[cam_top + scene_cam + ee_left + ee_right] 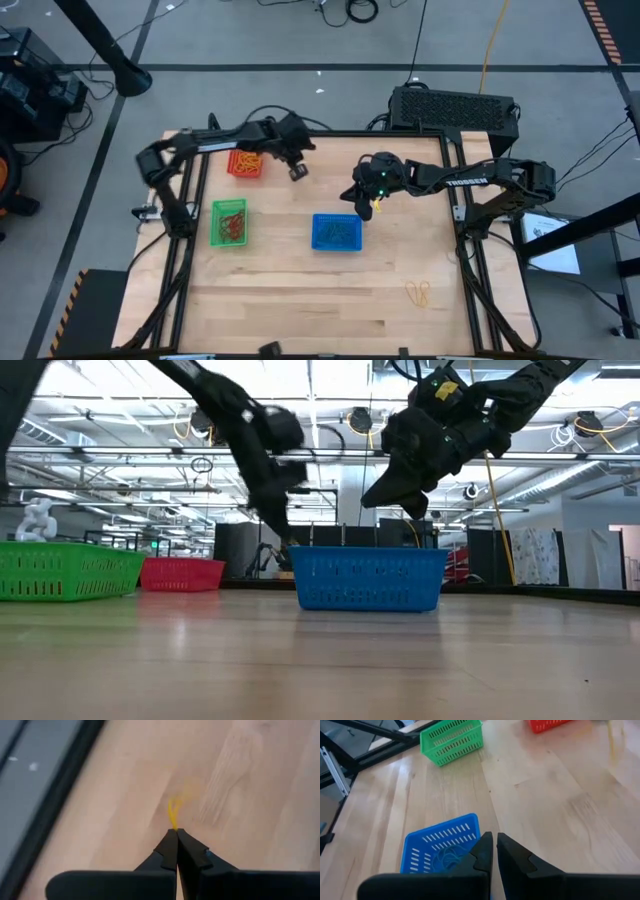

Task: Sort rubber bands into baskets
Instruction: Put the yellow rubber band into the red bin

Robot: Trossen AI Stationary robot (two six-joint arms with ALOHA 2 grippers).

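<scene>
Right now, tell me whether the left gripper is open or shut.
Shut: in the left wrist view the left gripper has its fingertips pressed together, pinching a yellow rubber band above the table.

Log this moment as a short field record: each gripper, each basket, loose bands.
left gripper: shut on a yellow rubber band, over bare table beside the red basket
right gripper: shut, raised near the blue basket's far edge; nothing seen held
red basket: holds yellow-orange bands
green basket: holds red bands
blue basket: holds blue bands
loose bands: yellow loops near the table's front right
</scene>
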